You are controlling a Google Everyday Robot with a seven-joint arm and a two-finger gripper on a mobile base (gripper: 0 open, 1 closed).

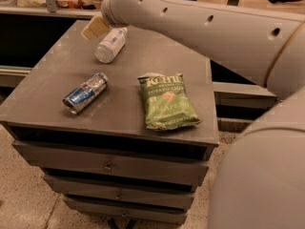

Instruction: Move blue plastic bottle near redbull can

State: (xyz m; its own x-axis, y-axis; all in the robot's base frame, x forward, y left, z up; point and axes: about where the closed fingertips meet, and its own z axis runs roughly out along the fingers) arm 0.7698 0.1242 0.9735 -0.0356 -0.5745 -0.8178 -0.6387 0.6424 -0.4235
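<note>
The arm [200, 27] reaches leftward, its gripper [95, 27] at upper left.

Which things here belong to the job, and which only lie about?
For the job: blue plastic bottle, lying on its side; redbull can, also on its side; gripper, close beside the bottle.
Lying about: green Kettle jalapeño chip bag; grey drawer cabinet.
</note>
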